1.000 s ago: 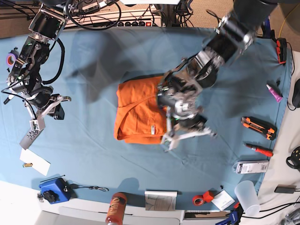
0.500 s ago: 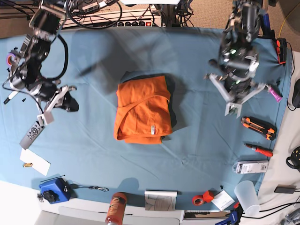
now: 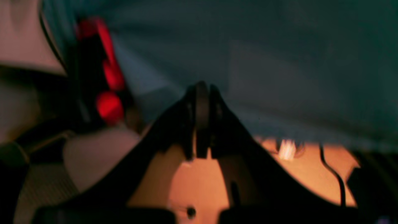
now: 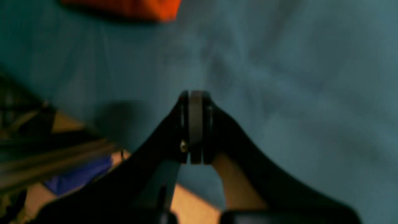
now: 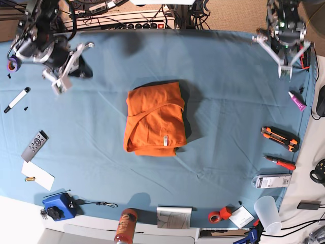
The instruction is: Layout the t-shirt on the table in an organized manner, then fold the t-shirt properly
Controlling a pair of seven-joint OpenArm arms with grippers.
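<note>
The bench (image 5: 228, 101), draped in smooth teal-blue cloth, is filling nearly the whole base view. At its middle the t-shirt (image 5: 154, 120) is lying folded into a compact orange rectangle, its small white tag (image 5: 165, 142) showing near the lower edge; in the right wrist view only an orange corner of it (image 4: 124, 7) is peeking in at the top of the frame.

The arm with the left gripper (image 5: 284, 72) is hanging over the bench's far right corner, well apart from the shirt. In the left wrist view its tips (image 3: 201, 93) are pressing together with nothing between them, above the cloth's edge, with a blurred red and black object (image 3: 104, 77) off to the side.

The arm with the right gripper (image 5: 57, 87) is hovering over the far left part of the bench, likewise well away from the shirt. In its own wrist view its tips (image 4: 194, 102) are also sitting pressed together, empty, over bare teal cloth.

Smaller things are lying around the rim: a clear plastic cup (image 5: 267, 212), a blue box (image 5: 59, 205), a grey remote (image 5: 34, 145), a white paper slip (image 5: 37, 175), an orange-handled cutter (image 5: 280, 138), a red screwdriver (image 5: 280, 162), a roll of red tape (image 5: 220, 214), a black marker (image 5: 17, 99) and a pink tube (image 5: 297, 100).
</note>
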